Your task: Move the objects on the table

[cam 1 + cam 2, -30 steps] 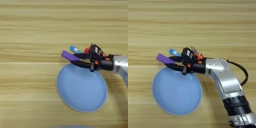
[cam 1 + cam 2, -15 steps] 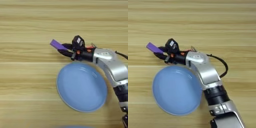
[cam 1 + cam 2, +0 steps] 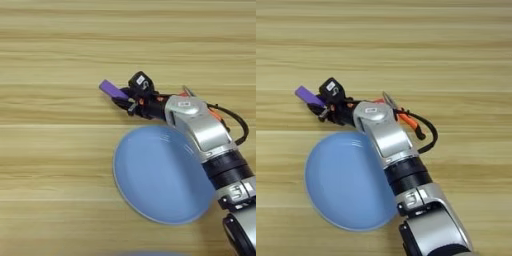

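Note:
A flat purple block (image 3: 112,90) sticks out to the left from between the black fingers of my right gripper (image 3: 123,98), which is shut on its right end. The block (image 3: 307,95) is over the wooden table (image 3: 60,45), just beyond the upper left rim of the large round light-blue plate (image 3: 160,175). The plate (image 3: 346,180) lies flat with nothing in it. My silver forearm (image 3: 197,122) crosses the plate's right side and hides part of its rim.
A black cable (image 3: 413,122) loops off the forearm to the right. Bare wood spreads out to the left of the plate and across the far half of the table (image 3: 406,40).
My gripper has carried the purple block up and to the left, from above the plate's far rim to the wood beyond its upper left edge. The plate has stayed put.

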`<move>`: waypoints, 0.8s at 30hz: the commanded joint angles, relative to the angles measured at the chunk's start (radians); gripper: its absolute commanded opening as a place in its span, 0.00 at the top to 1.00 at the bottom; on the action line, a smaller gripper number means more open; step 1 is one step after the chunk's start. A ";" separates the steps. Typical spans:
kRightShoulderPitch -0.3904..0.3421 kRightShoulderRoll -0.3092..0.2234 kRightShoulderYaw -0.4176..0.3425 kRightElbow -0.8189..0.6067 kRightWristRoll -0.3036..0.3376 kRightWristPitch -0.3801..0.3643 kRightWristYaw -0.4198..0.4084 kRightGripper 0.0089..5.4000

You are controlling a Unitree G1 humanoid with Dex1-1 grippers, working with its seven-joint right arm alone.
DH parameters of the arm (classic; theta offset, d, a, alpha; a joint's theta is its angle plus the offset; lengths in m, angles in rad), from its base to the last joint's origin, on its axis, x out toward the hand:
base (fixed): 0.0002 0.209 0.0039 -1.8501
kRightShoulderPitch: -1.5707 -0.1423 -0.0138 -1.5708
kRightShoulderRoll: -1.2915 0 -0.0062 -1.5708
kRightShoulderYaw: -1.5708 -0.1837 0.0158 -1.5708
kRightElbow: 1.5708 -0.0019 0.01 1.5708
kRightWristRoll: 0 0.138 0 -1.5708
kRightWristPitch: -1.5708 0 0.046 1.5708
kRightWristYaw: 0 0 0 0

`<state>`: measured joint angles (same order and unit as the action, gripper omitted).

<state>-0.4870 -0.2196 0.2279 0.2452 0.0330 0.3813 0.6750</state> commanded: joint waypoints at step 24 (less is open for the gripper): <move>-0.141 0.067 -0.020 0.293 -0.098 -0.147 -0.138 0.74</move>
<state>-0.5439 -0.1483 0.2159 0.5626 -0.0560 0.2656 0.5518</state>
